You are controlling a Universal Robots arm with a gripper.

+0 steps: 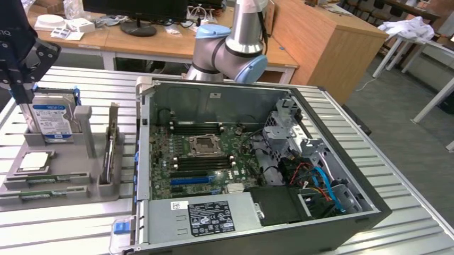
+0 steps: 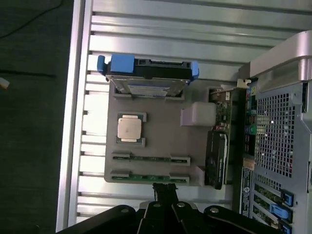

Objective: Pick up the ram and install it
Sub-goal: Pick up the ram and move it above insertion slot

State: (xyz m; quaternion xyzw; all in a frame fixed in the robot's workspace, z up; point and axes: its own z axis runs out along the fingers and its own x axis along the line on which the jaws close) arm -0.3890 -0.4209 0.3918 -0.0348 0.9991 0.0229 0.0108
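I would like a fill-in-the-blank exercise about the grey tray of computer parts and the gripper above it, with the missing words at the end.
1. The grey plastic tray holds ___ long, thin green ram sticks, lying side by side.
2. The square silver processor chip lies between the ram sticks and the boxy hard drive, whose label is ___.
3. The black gripper has its jaws ___ and holds nothing.

Missing words: two; blue; shut.

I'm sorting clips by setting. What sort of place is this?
Probably a robotics lab or workshop: a robot arm stands behind an open computer case on a slatted metal table, with wooden desks and a monitor further back.
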